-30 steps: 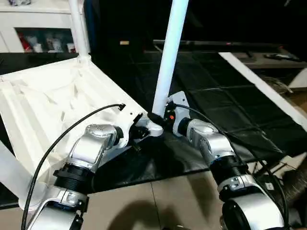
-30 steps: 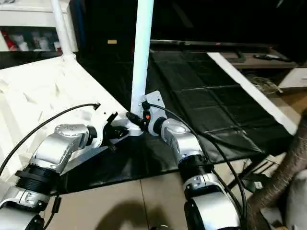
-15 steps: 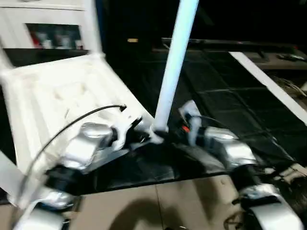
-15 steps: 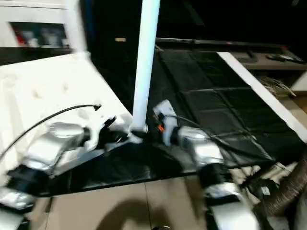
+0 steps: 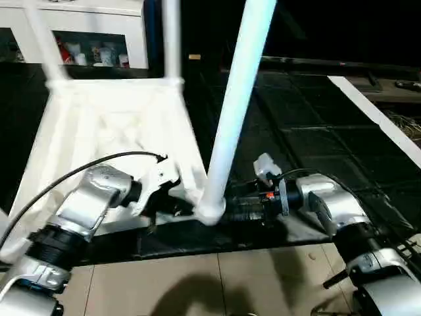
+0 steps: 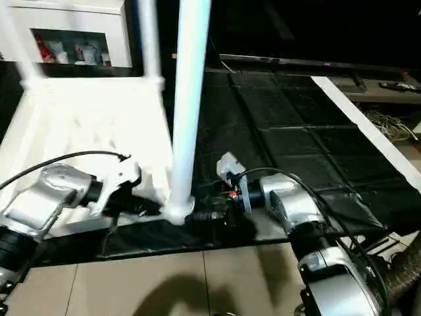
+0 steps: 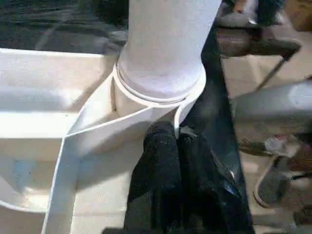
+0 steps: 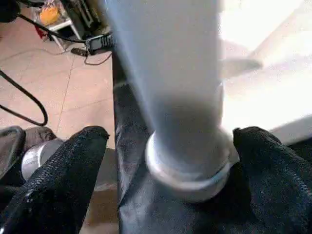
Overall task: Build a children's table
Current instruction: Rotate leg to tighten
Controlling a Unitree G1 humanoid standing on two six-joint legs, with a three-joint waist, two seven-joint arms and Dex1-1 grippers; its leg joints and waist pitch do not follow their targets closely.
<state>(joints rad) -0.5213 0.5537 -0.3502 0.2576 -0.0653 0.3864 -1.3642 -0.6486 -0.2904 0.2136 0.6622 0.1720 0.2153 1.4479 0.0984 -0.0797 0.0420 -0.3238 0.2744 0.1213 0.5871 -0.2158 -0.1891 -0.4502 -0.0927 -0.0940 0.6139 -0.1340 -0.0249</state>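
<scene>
Children's table top (image 5: 112, 125) lies upside down, ribbed underside up, on the black mat (image 5: 316, 138) so the corner sockets face upward and legs can go in from above. Near leg (image 5: 233, 105) stands upright in the near corner socket (image 5: 210, 209), right at the mat's front edge by the tiled floor (image 5: 197, 283). Another leg (image 5: 171, 39) stands in the far corner socket; a third upright leg (image 6: 13, 39) shows at the other far corner.

Left gripper (image 7: 178, 141) is pinched closed, fingers together, holding the table top's thin rim; its tips straddle the rim beside the socket, one inside and one outside. Judged: it is there to turn the top on the mat by its rim.

Right gripper (image 8: 168, 151) is spread wide, one black finger (image 8: 73, 161) on each side of the leg's base, neither clearly touching the leg. Wide stance around the base reads as either just let go or lining up for a fresh grip low down, where a push or twist seats the leg best. Can't tell which.

Leg looks seated: collar sits in the socket ring in the left wrist view. Whether it is fully home can't be told.

White cabinet (image 5: 85, 39) behind, well apart, not part of the job.
</scene>
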